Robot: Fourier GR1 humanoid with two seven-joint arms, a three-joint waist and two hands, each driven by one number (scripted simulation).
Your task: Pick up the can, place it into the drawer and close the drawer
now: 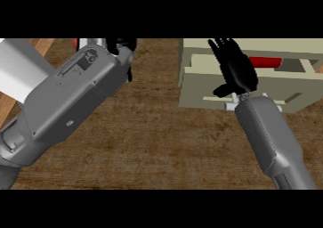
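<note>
The counter is being covered all over by a mottled dark-brown wood grain, while a paler orange-brown wooden strip and a plain white block are being shown at its far left corner. The drawer near the far right corner is being shown in flat pale beige, and the can within it is being seen as solid red. The left forearm and right forearm are being shown in plain grey, the left hand and right hand in glossy black.
</note>
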